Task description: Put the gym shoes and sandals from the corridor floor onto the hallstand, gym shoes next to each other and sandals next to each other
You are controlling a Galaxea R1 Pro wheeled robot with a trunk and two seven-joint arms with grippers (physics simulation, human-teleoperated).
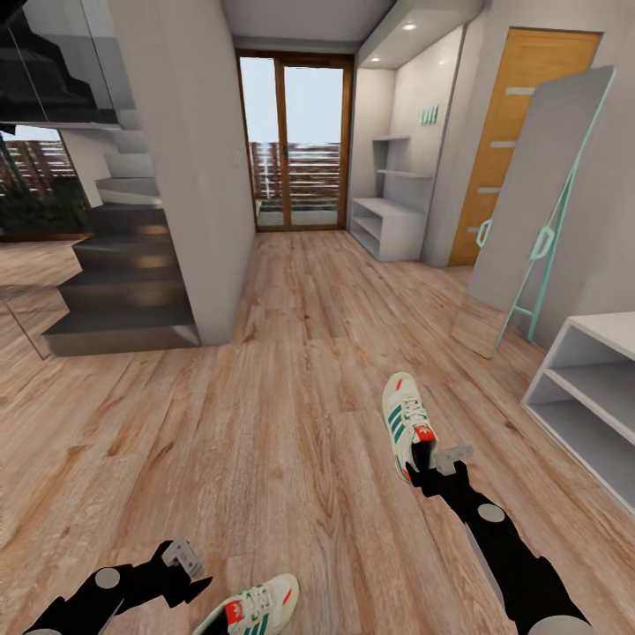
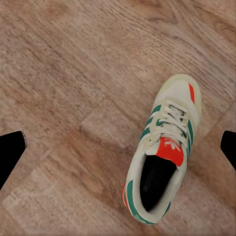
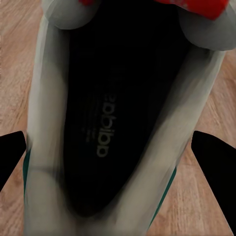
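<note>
Right gripper (image 1: 435,468): down at the heel end of one gym shoe, fingers closed on it; in its wrist view the dark finger tips (image 3: 214,157) sit on either side of the shoe, pressed against it.
Left gripper (image 1: 181,569): hovering above the planks with nothing in it, jaws wide apart, just beside the second shoe.
First gym shoe (image 1: 407,422): held off the corridor floor (image 1: 291,388) ahead of the robot, to its right, toe pointing away down the hall, red tongue label and green stripes showing.
Its inside (image 3: 105,128): dark insole with a faint printed logo, seen straight down from the right wrist.
Second gym shoe (image 1: 257,608): on the floor close to the robot, near its left arm, lying at an angle; the left wrist sees it whole (image 2: 164,147), well off the midline between the finger tips.
Hallstand (image 1: 392,220): pale unit far down the corridor on the right, beside the glazed door (image 1: 294,141).
Nearer white shelves (image 1: 593,397): at the right edge.
Leaning mirror (image 1: 538,203): propped on the right wall.
Stairs (image 1: 123,282): dark steps off to the left.
</note>
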